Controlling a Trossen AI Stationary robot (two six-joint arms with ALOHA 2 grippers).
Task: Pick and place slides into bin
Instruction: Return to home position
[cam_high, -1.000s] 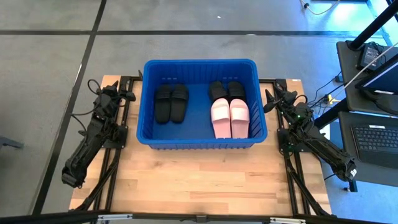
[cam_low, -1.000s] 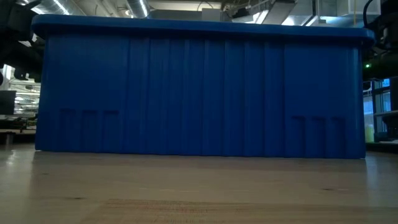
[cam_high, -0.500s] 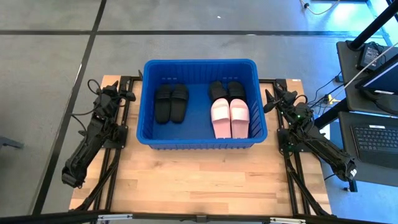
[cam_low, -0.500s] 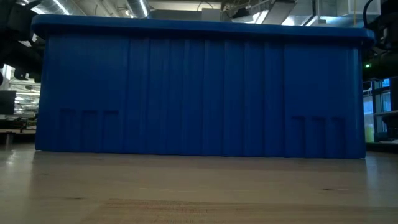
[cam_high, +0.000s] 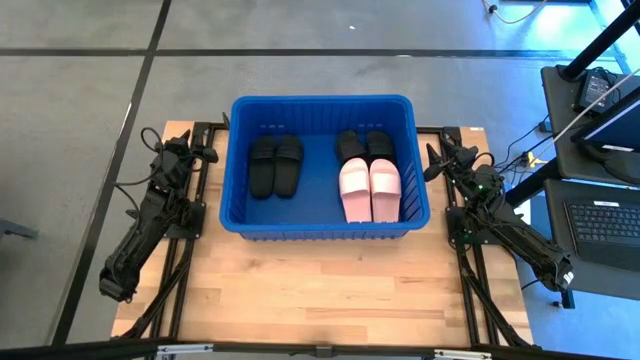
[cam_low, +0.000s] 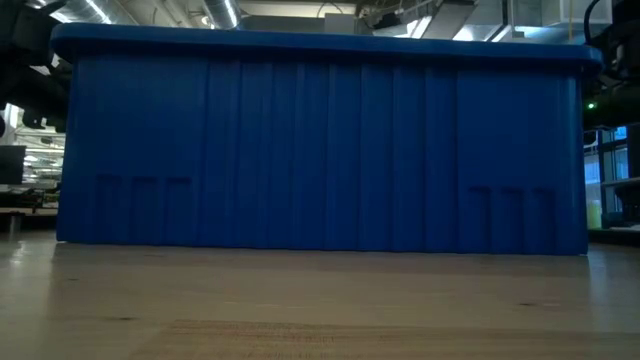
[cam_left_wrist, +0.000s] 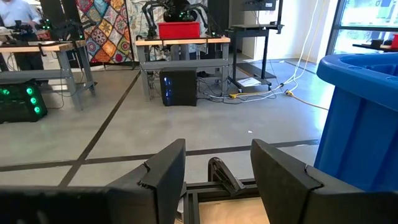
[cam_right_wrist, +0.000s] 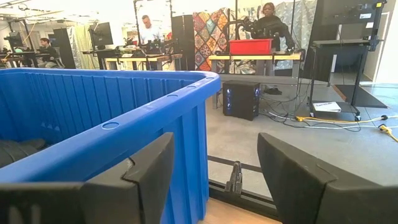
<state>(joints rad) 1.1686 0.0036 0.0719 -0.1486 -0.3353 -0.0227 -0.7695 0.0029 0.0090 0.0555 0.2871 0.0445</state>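
Black left gripper (cam_left_wrist: 216, 150) and right gripper (cam_right_wrist: 214, 144) hover still flanking the bin (cam_high: 320, 100) (slides (cam_high: 371, 190) inside), jaws wide.

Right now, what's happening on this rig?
Nothing is being handled. The blue bin holds a black pair of slides on its left side, a pink pair on the right and a second black pair just beyond it. The left claw and right claw are open and empty, parked outside the bin's two ends.

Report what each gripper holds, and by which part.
Nothing is held. The left gripper and right gripper sit empty, jaws open, beside the large blue plastic bin, where black slides and pink slides lie.
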